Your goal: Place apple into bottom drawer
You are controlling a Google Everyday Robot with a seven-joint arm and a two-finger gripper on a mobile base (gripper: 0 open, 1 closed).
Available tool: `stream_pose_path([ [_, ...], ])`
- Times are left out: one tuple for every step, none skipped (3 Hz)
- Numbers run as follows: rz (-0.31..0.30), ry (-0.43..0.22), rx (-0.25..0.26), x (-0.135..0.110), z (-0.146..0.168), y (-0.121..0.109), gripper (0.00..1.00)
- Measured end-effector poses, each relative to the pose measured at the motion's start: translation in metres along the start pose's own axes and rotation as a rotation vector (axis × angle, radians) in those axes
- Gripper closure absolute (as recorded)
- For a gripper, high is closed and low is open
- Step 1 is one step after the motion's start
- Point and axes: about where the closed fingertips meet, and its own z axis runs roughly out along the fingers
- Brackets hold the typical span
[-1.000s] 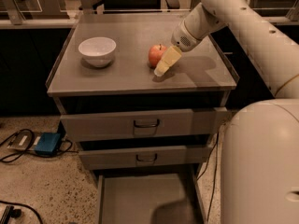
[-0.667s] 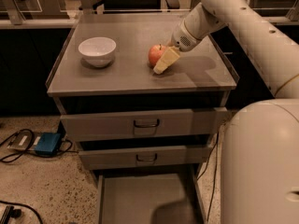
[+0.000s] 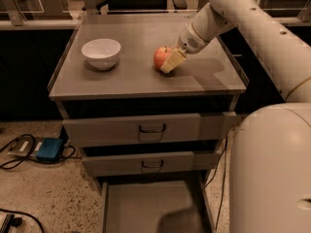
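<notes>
Red with yellowish patches, the apple (image 3: 160, 57) sits on the grey table top (image 3: 146, 84), about midway between the back and front edges and a little toward the right edge. The gripper (image 3: 173, 61) rests against its right side, touching it. A second ago it was open wider, so its fingers have drawn in against the fruit while the apple has stayed put. Whether the gripper has closed on the apple I cannot tell.

By my judgement the reach is over and the grasp is at hand — lifting and carrying are all still to do. A white bowl (image 3: 101, 52) stands well apart, toward the left edge. Below the front edge, under two shut drawers (image 3: 150, 128) with handles, the bottom drawer (image 3: 150, 203) is pulled out, its flat floor showing — ready to receive.
</notes>
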Motion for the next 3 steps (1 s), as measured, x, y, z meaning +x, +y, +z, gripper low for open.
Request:
stream_pose_path([
  [0.0,0.0,0.0,0.0,0.0001,0.0,0.96],
  [0.0,0.0,0.0,0.0,0.0001,0.0,1.0],
  [0.007,-0.008,-0.014,-0.0016,-0.0069,0.0032,1.0],
])
